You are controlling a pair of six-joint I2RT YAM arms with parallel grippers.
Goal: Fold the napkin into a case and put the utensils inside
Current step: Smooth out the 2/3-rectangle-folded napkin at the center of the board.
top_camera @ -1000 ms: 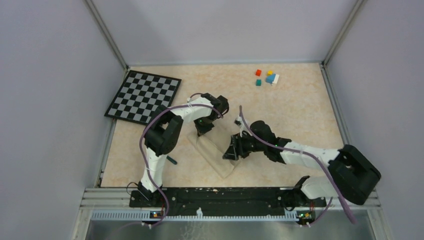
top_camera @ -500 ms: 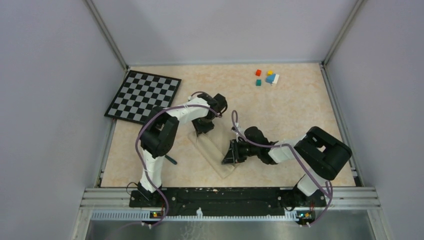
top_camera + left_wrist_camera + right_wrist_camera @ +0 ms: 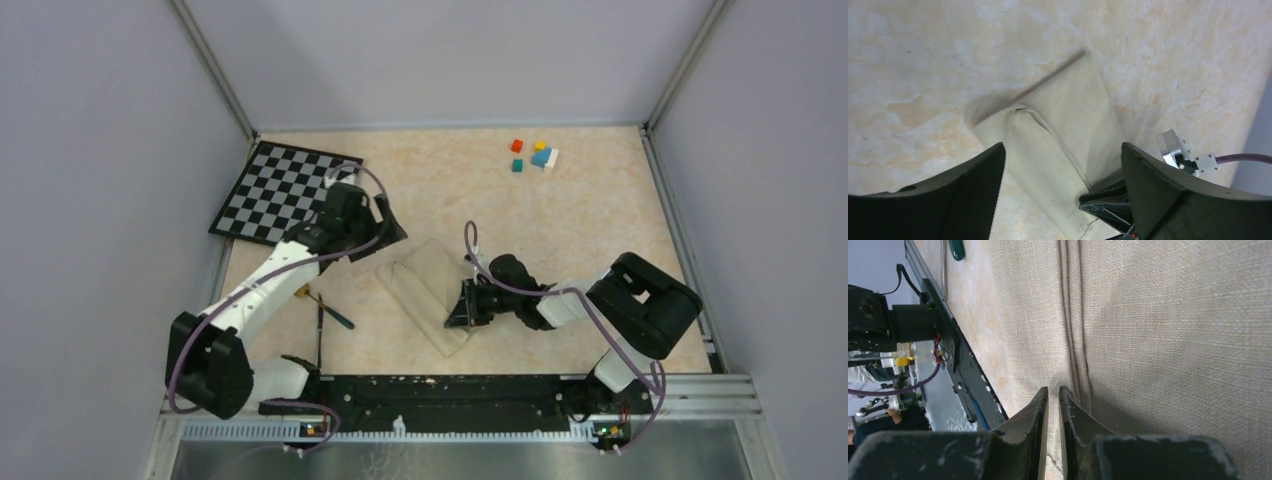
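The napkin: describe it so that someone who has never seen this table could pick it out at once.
Find the mottled peach table. Near its middle lies the napkin. Unlike the checkerboard and coloured cubes, it is plain beige cloth, folded in layers.

Open tabletop [image 3: 570,235]: between napkin [image 3: 420,285] and cubes [image 3: 535,155]. Obstacles: right gripper [image 3: 462,307] on napkin's right edge; utensils [image 3: 319,335] left; checkerboard [image 3: 285,190] far-left, left gripper [image 3: 387,228] beside it.

No legible txt, nos., labels or logos in any view. Checkerboard [image 3: 287,193]: plain b/w squares, no coords. Cubes [image 3: 533,155]: too small to tell any marks. Napkin [image 3: 425,285]: plain weave, no tag or print visible.
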